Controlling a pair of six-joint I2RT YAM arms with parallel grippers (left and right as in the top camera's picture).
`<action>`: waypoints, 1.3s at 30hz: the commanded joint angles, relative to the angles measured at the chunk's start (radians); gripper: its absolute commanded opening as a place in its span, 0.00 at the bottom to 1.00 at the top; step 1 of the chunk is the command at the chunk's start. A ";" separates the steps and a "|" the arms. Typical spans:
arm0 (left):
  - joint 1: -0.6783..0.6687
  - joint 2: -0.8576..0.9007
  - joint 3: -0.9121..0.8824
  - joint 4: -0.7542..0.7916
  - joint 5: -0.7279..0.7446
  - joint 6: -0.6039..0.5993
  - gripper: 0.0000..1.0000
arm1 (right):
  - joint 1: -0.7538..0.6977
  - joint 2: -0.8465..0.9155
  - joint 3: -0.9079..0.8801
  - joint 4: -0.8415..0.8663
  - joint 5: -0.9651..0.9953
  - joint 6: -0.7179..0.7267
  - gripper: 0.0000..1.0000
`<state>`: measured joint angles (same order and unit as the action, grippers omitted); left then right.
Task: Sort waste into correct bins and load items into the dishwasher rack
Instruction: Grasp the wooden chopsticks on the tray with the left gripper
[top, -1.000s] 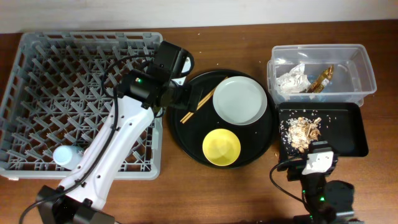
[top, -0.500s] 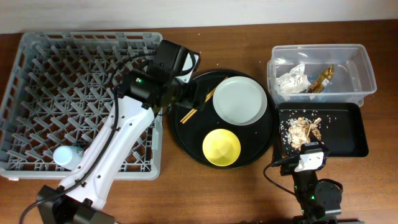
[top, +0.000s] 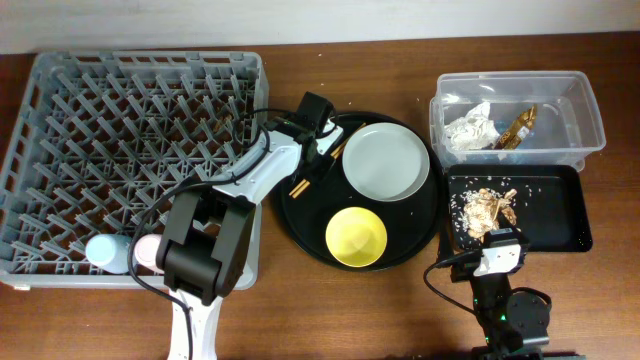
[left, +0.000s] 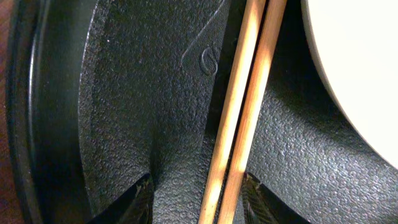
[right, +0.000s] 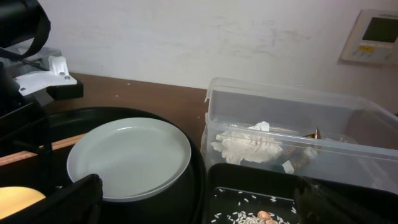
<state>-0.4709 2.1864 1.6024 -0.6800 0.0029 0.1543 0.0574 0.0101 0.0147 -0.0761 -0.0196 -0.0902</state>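
Observation:
The brown chopsticks (top: 303, 182) lie on the round black tray (top: 300, 225), left of the pale plate (top: 385, 162). My left gripper (top: 320, 142) is down over them. In the left wrist view its two fingertips (left: 140, 199) straddle the chopsticks (left: 245, 106): the right one lies against them and a gap is left on the left, so nothing is clamped. The yellow bowl (top: 356, 237) sits on the same tray. A blue cup (top: 103, 250) and a pink cup (top: 148, 250) rest in the grey rack (top: 60, 120). My right gripper (right: 199, 205) stands wide open and empty near the table's front edge.
The clear tub (top: 590, 110) at the back right holds white tissue (top: 470, 130) and a brown-gold wrapper (top: 518, 125). The shallow black tray (top: 560, 225) in front of it holds food scraps (top: 485, 210). The plate's rim (left: 360, 62) lies just right of the chopsticks.
My left gripper has dropped onto the chopsticks and its jaws have narrowed around them. The arm has swung to the right, uncovering the pink cup. The right arm has shifted left slightly.

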 joint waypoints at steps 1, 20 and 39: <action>-0.004 0.021 -0.001 0.014 0.008 0.020 0.44 | -0.005 -0.006 -0.009 0.001 -0.005 -0.007 0.98; -0.007 0.149 0.161 -0.151 0.058 0.023 0.21 | -0.005 -0.006 -0.009 0.001 -0.005 -0.007 0.99; 0.000 0.209 0.356 -0.301 -0.070 0.023 0.44 | -0.005 -0.006 -0.009 0.001 -0.005 -0.007 0.99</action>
<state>-0.4747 2.3734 1.9488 -0.9627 -0.0647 0.1757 0.0574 0.0101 0.0143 -0.0761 -0.0196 -0.0906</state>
